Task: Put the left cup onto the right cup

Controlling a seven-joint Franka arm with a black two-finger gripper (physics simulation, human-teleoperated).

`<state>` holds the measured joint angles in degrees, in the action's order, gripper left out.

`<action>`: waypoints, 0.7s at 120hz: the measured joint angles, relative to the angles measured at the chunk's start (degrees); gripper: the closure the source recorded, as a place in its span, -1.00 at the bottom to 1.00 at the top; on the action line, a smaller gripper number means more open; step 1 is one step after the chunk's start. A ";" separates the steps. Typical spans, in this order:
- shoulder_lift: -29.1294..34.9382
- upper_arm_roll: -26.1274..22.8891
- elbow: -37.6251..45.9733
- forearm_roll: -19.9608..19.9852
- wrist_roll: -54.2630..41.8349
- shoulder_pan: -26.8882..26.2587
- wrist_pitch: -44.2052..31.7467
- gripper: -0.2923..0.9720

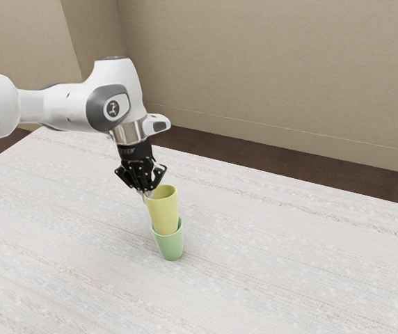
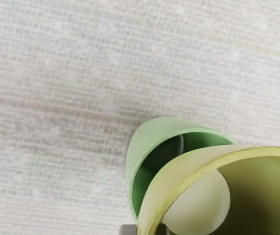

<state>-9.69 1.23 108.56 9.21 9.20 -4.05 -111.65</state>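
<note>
- Room: plain beige walls [image 1: 268, 62] with a light skirting, and a dark brown floor [image 1: 289, 163] behind.
- Surface [image 1: 310, 264]: broad and pale, with a woven, faintly streaked texture. It carries the two cups near the middle of the exterior view.
- White jointed robot arm [image 1: 60, 108]: it enters from the exterior view's left, with the wrist bent down over the cups.
- Black two-finger tool [image 1: 143, 186]: it points down at the top of the stack, at the rim on the exterior view's left. In the wrist view the grey fingertips [image 2: 127, 229] sit on either side of the upper cup's wall, touching it, so the tool is grasping that cup by its rim.
- Pale yellow plastic cup [image 1: 164, 209] [image 2: 189, 169]: it is nested mouth-up inside the lower cup, with its upper half standing proud and leaning slightly.
- Light green plastic cup [image 1: 171, 245] [image 2: 145, 147]: it stands upright on the surface, and its rim rings the yellow cup's lower body.
</note>
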 joint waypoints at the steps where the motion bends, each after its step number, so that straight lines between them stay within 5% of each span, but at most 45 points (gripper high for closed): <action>1: -0.01 0.00 0.00 -0.01 0.01 0.00 -0.06 0.70; 49: -0.36 0.00 0.09 -0.07 0.23 -0.01 -1.89 0.68; 84: 0.00 0.00 1.05 0.25 0.34 -0.08 -2.44 -0.19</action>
<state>-9.69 1.23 109.61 9.46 9.54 -4.13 -114.08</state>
